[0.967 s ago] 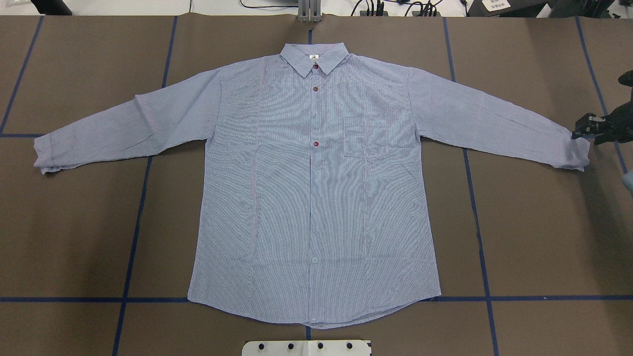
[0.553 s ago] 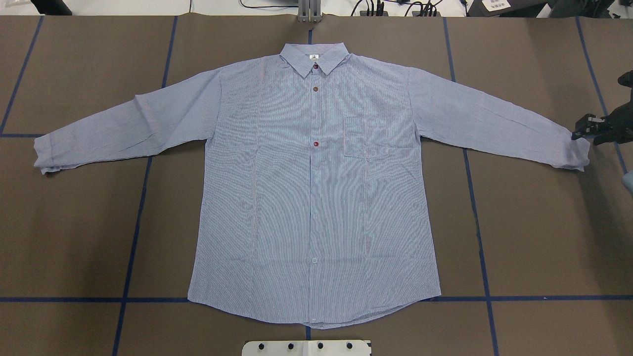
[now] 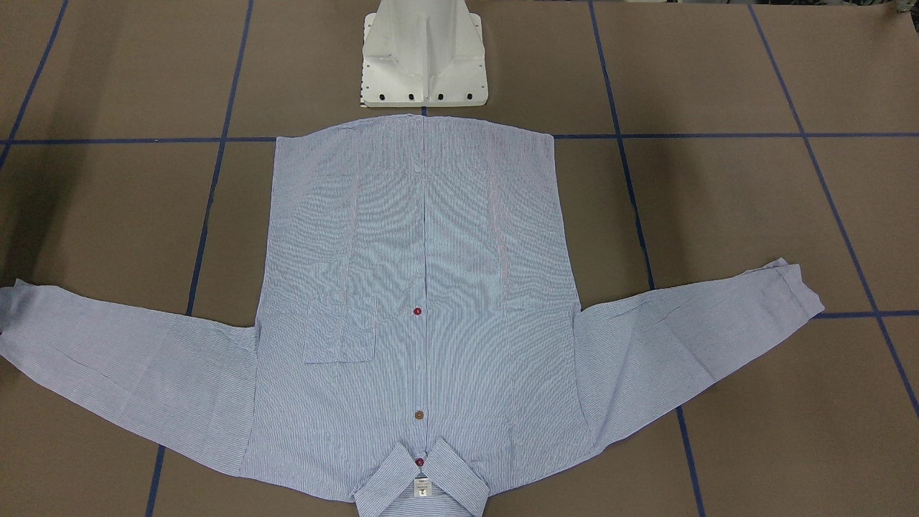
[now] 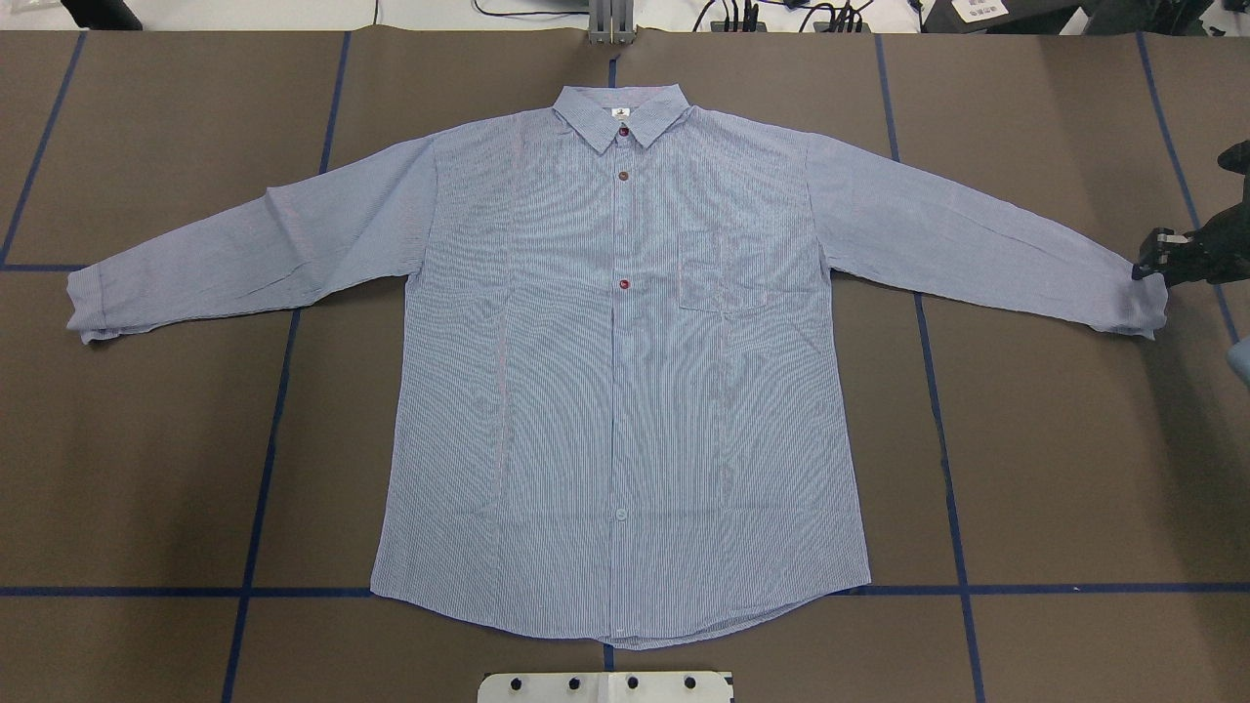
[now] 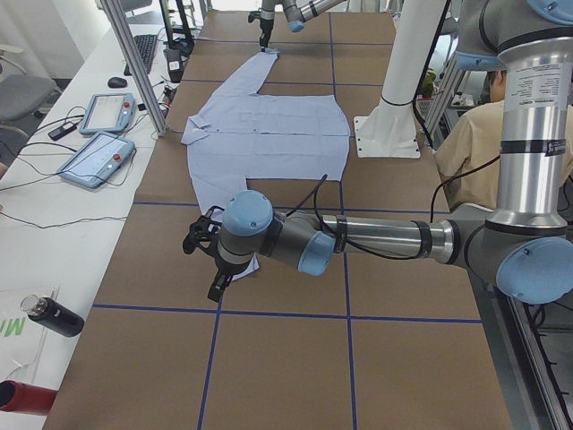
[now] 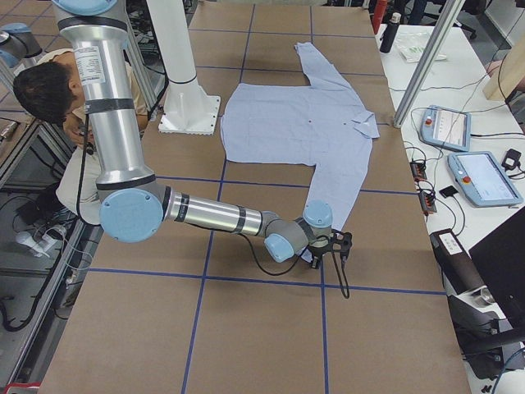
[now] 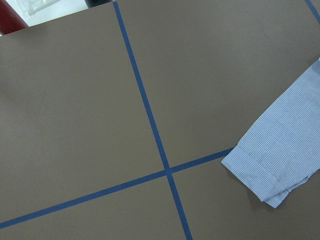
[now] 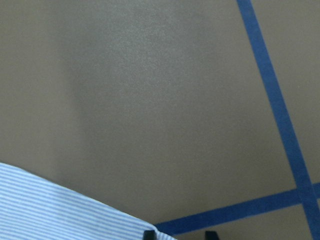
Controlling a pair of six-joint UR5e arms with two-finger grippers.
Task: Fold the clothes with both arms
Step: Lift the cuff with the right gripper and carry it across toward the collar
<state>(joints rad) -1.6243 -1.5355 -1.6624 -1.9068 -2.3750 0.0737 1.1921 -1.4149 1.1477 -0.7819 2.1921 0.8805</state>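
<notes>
- So far nothing was folded: the light blue-and-white striped long-sleeved shirt (image 4: 625, 391) lay flat on the brown paper-covered surface (image 4: 1055, 439), collar at 12 o'clock, sleeves toward 9 and 3.
- The right arm's black hand (image 4: 1150, 262) sat at the 3 o'clock cuff, fingers (image 8: 148, 235) partly open and closing.
- The left arm's hand (image 5: 208, 260) hung near the 9 o'clock cuff; spread or pressed together, I could not tell.
- The white pedestal base (image 3: 423, 64) stood just past the hem at 6 o'clock, apart from both sleeves.

Brown table (image 4: 1074, 439) gridded with blue tape (image 4: 244, 591), white bench (image 5: 45, 269) holding two pendants (image 5: 97, 159), black bottle (image 5: 54, 316)
</notes>
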